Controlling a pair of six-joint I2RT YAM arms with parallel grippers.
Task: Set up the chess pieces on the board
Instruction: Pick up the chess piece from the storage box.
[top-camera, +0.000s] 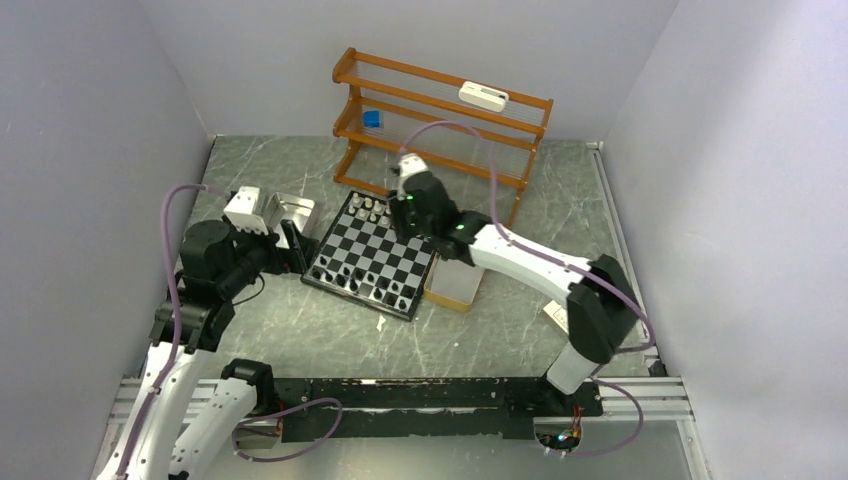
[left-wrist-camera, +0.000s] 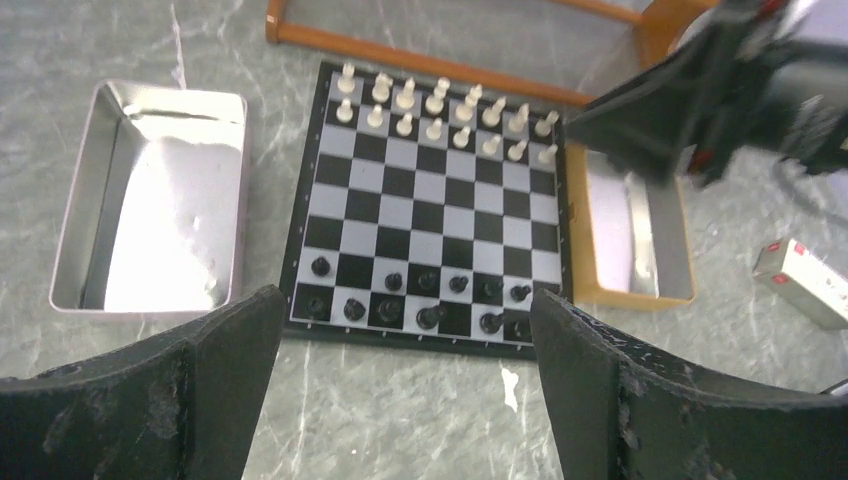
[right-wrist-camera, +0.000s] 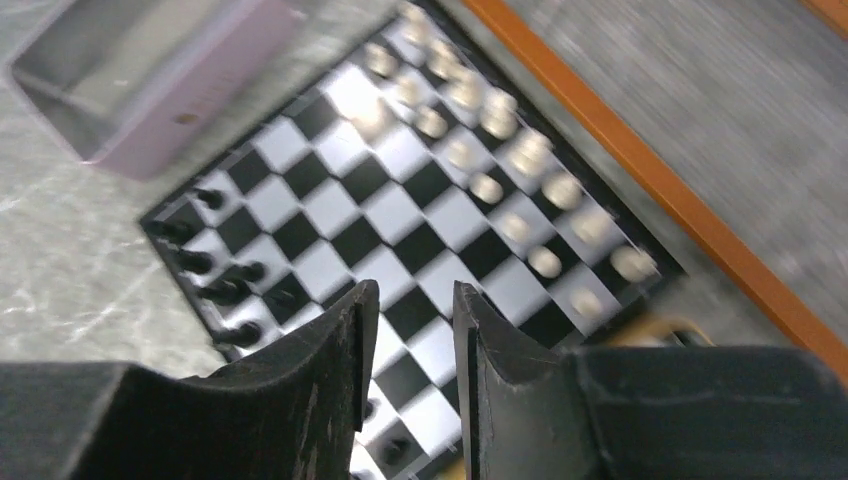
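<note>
Board: the board (left-wrist-camera: 430, 215) lies flat on the table, between a metal tray (left-wrist-camera: 160, 200) on its left and a tan box (left-wrist-camera: 630, 235) touching its right edge.
White pieces: the white pieces (left-wrist-camera: 440, 115) stand in two rows at the far edge, near the wooden rack (top-camera: 440, 110).
Black pieces: the black pieces (left-wrist-camera: 420, 300) sit in two looser rows at the near edge, with gaps. One in the back row looks tilted, though I cannot be sure.
Left gripper: the left gripper (left-wrist-camera: 405, 312) has its jaws spread wide and holds nothing. It hovers off the board's near-left side, facing the black rows.
Right gripper: the right gripper (right-wrist-camera: 415, 300) shows a narrow gap between its jaws with nothing in it. It hangs over the right side of the board. That view is blurred.
Stage (judgement): white side looks done. Black side needs filling and straightening.
Risk 1: the narrow right jaws could clip a white piece on a low pass, as those rows are tightly packed.
Risk 2: wide left jaws lowered onto the black rows could topple neighbouring pieces.
Risk 3: both arms over one small board could collide.
Risk 4: a push on the rim could slide the board and shift every piece.
</note>
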